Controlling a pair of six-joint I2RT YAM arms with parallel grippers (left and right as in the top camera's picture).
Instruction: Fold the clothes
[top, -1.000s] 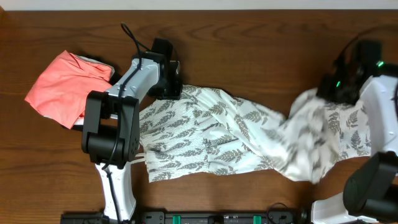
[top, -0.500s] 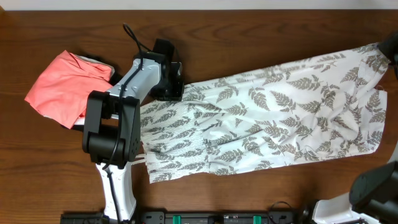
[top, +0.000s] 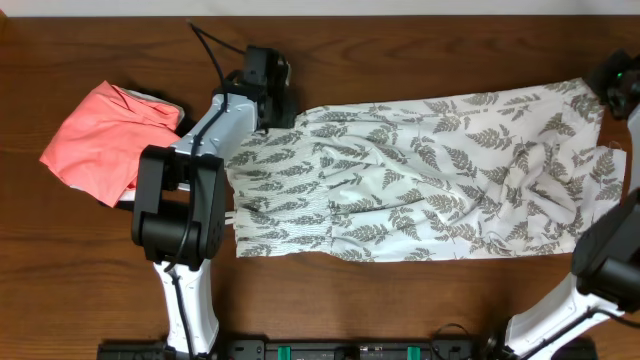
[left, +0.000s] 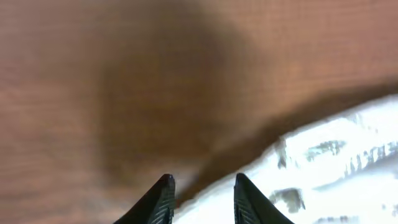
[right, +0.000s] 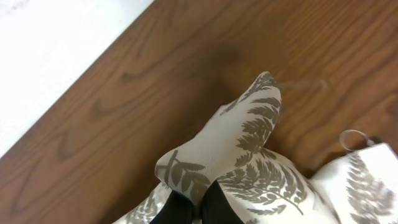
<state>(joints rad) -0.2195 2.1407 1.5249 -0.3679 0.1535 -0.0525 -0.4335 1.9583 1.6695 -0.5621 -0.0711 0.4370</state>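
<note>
Left wrist view blurred throughout, black two-finger left gripper (left: 202, 190) cropped by the bottom edge, white fern-printed thin-fabric dress (left: 348, 180) smeared; right wrist view, black right gripper (right: 198, 208) cropped likewise, fingertips buried in cloth.

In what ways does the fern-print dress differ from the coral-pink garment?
The fern-print dress is white with grey-green leaves; the coral-pink garment is plain. The dress lies spread long across the wooden table; the garment is a compact folded pile at the left. The right gripper pinches the dress; no gripper touches the garment. Both rest on the table.
</note>
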